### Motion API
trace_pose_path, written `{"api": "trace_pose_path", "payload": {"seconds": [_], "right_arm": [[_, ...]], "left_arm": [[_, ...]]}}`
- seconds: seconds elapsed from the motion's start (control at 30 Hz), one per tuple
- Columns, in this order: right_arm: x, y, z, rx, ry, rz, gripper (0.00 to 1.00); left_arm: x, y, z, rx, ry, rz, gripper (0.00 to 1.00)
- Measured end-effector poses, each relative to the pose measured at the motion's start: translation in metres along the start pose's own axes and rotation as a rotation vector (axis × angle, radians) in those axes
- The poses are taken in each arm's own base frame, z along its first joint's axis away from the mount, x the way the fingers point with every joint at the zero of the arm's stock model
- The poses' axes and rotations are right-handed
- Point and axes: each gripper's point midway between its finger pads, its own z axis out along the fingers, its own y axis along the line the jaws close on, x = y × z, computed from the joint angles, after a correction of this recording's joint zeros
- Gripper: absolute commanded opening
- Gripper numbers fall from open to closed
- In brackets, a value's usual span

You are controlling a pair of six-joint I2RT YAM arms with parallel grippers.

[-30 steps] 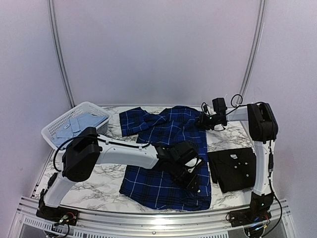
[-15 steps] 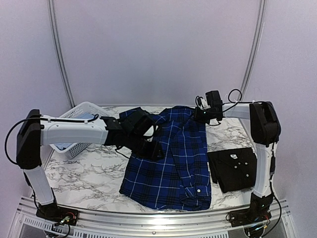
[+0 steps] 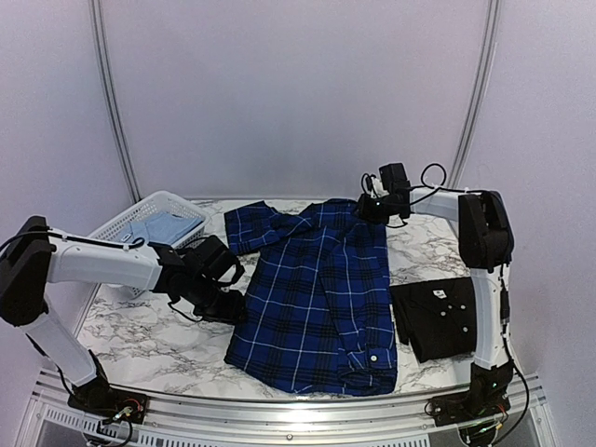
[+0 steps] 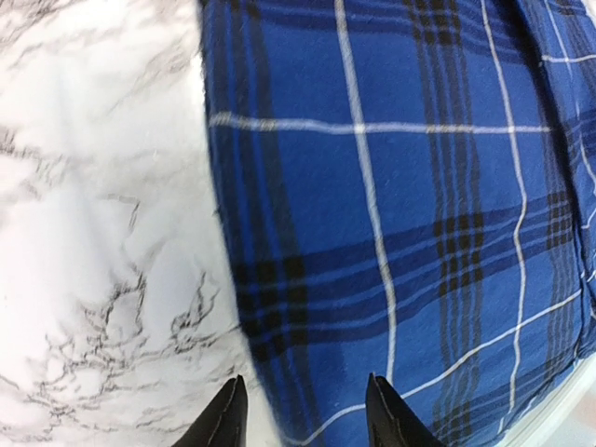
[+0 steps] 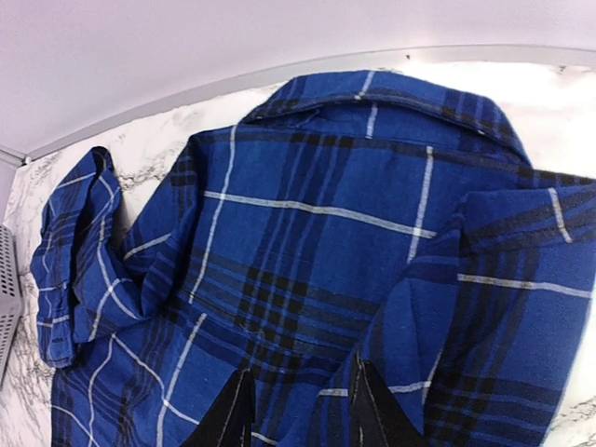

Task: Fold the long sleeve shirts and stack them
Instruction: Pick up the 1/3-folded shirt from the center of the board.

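Note:
The blue-and-navy plaid shirt (image 3: 317,298) lies spread on the marble table, its right side folded inward and its left sleeve (image 3: 247,228) bunched at the back left. My left gripper (image 3: 223,300) is low at the shirt's left edge; in the left wrist view (image 4: 307,414) it is open, its fingers straddling that edge of the shirt (image 4: 400,205). My right gripper (image 3: 365,207) is at the collar and right shoulder, open over the shirt (image 5: 307,233) in the right wrist view (image 5: 300,414). The black shirt (image 3: 438,317) lies folded at the right. The pale blue shirt (image 3: 154,228) sits in the basket.
The white lattice basket (image 3: 98,244) stands at the back left of the marble table (image 3: 149,326). A metal rail (image 3: 279,410) runs along the near edge. Pale walls close in the back and sides. The marble also shows in the left wrist view (image 4: 102,233).
My left arm has swept from the shirt's lower right across to its left edge. My right gripper has shifted slightly left along the collar. The shirt lies as before.

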Motion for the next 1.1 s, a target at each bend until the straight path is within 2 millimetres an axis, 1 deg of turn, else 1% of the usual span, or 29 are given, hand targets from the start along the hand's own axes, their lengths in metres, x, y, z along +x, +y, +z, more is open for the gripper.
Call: {"api": "trace_pose_path", "payload": {"seconds": [0.1,0.23,0.37,0.47,0.53,0.63,0.73,0.97,1.1], "right_arm": [[0.0,-0.009,-0.001,0.022,0.002,-0.001,0.33],[0.002,-0.023,-0.005,0.04,0.007,0.005,0.4],[-0.003,-0.045,-0.011,0.056,0.002,0.022,0.4],[-0.01,-0.053,-0.016,0.049,-0.009,0.028,0.4],[-0.013,-0.055,-0.017,0.037,-0.01,0.033,0.4],[-0.013,-0.051,-0.014,0.005,-0.006,0.033,0.4],[-0.006,-0.05,-0.006,-0.021,0.013,0.035,0.39],[0.009,-0.057,0.019,-0.046,0.054,0.049,0.37],[0.012,-0.057,0.022,-0.06,0.062,0.056,0.34]], "left_arm": [[0.007,0.006,-0.001,-0.01,0.002,-0.004,0.49],[0.015,0.013,-0.002,-0.02,0.01,-0.011,0.49],[0.017,0.015,0.0,-0.024,0.015,-0.016,0.49],[0.017,0.016,0.0,-0.025,0.015,-0.018,0.5],[0.019,0.017,0.0,-0.026,0.017,-0.02,0.5],[0.022,0.019,0.002,-0.032,0.025,-0.024,0.5],[0.027,0.023,0.004,-0.038,0.035,-0.027,0.5],[0.035,0.028,0.007,-0.047,0.048,-0.036,0.5],[0.035,0.027,0.007,-0.04,0.041,-0.046,0.5]]}}
